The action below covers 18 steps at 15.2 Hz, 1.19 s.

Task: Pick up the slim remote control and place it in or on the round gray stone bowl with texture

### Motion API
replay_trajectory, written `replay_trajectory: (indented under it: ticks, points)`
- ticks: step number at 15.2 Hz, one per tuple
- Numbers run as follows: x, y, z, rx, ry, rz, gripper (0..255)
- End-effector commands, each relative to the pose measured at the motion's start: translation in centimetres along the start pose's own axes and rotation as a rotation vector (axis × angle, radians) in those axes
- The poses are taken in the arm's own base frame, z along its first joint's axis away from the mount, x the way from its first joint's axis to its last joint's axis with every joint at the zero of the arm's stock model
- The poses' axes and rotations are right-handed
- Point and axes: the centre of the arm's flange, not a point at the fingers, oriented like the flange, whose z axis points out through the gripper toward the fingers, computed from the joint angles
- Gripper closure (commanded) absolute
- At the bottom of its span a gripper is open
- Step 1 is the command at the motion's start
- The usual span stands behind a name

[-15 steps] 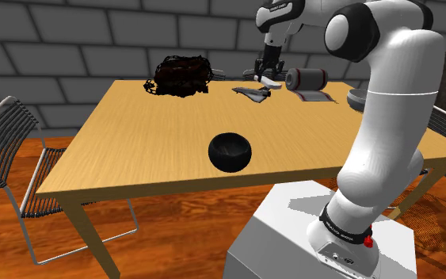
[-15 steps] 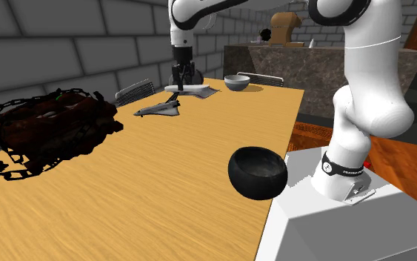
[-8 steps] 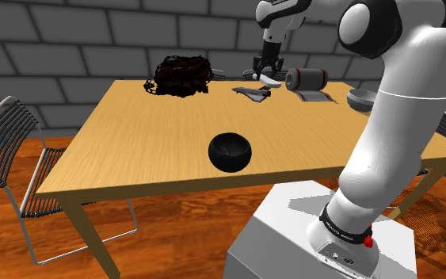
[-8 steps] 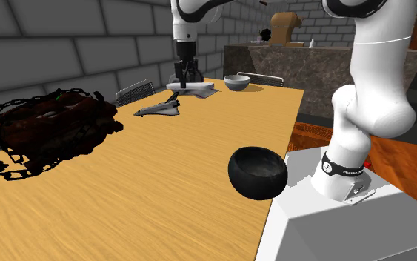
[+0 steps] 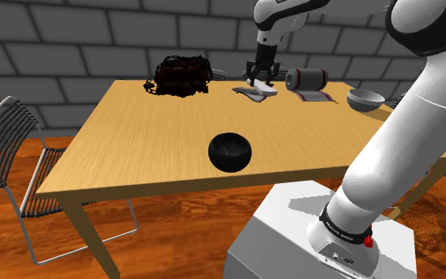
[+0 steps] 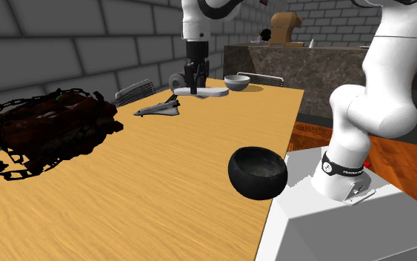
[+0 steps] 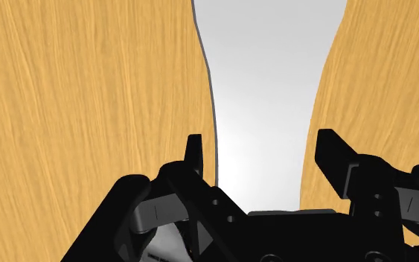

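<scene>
Clamping the slim white remote (image 5: 265, 88) between its two black fingers (image 7: 194, 152), the gripper (image 5: 259, 77) hangs pointing straight down over the far side of the wooden table (image 5: 150, 143). In the wrist view the remote runs as a pale strip away from the gripper, with bare wood on both sides of it. In the second exterior view the remote lies level in the grip and seems to sit a little above the tabletop. A small toy plane (image 6: 160, 110) rests on the table at about eight o'clock from the gripper in that view. In the shoulder view the dark round bowl (image 5: 230, 150) sits on the table at about six o'clock from the gripper, well apart from it and near the table's front edge. A dark roll (image 5: 306, 78) lies at three o'clock, near the gripper, and a grey bowl (image 5: 365, 99) sits farther out the same way. A tangled dark heap (image 5: 181, 75) sits at nine o'clock.
</scene>
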Motion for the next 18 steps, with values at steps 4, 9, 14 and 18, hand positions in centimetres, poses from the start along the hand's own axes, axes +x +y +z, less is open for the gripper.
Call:
replay_trajectory:
  ticks: [4,9,14,18]
  points:
    - [-5.4,-3.9,0.4,0.0,0.001,0.001,255]
    - [-10.6,-7.9,0.4,0.0,0.001,0.001,255]
    - [-15.9,-12.0,0.4,0.0,0.001,0.001,255]
    - [-20.0,-15.2,0.4,0.0,0.001,0.001,255]
